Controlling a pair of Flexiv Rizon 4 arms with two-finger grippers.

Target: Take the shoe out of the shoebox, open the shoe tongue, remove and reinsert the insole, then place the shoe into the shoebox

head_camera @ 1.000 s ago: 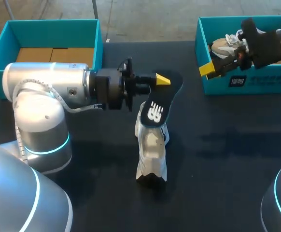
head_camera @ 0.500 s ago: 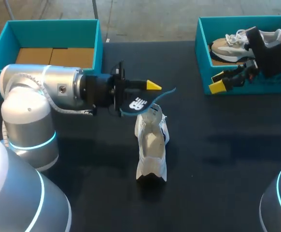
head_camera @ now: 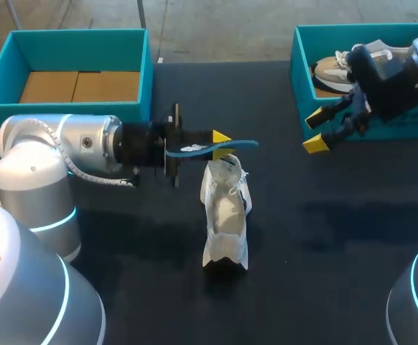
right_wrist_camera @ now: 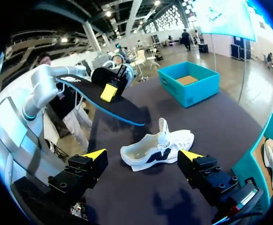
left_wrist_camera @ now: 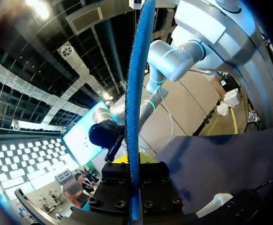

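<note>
The white shoe (head_camera: 225, 215) stands on its sole at the desk's centre, tongue raised, heel apparently toward 6 o'clock. The insole (head_camera: 194, 149), black with a blue edge, is gripped on edge in the left hand (head_camera: 220, 136), just over the shoe's 12 o'clock end. The teal shoebox (head_camera: 299, 72) at 2 o'clock holds another shoe (head_camera: 331, 70).

The insole (head_camera: 241, 144), clamped in the left gripper (head_camera: 220, 139), overhangs the far end of the shoe (head_camera: 225, 215), blocking descent there. The shoe's near end lies exposed from above. Bare table (head_camera: 302, 215) separates the shoe from the spread right gripper (head_camera: 314, 130).
</note>
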